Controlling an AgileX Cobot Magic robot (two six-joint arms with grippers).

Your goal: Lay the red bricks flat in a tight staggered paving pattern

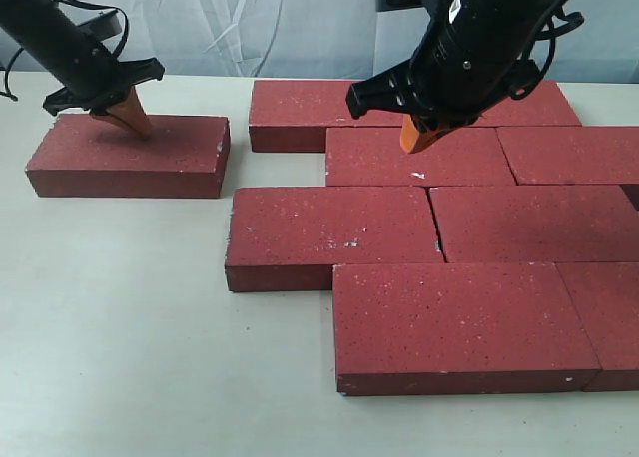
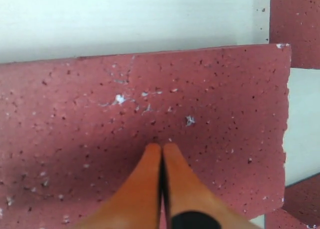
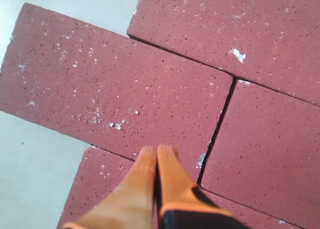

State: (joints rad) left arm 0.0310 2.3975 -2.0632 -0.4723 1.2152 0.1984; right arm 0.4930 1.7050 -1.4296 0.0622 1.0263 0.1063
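Stray brick (image 1: 128,158), upper left, off the paving (image 1: 334,232); left hand (image 1: 138,123), pressed together, rests on top.

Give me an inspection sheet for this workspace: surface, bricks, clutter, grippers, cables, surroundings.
Surface: pale, smooth table.
Job's things: paved bricks lie flat in staggered rows with thin seams; lone brick lies flat, apart from them on the left.
Clutter: nothing seen.
Grippers: left gripper shut, tips at the lone brick's top; right gripper shut, tips over the paved bricks' second row.
Cables: black cable loops beside the left arm.
Surroundings: pale backdrop behind the table.
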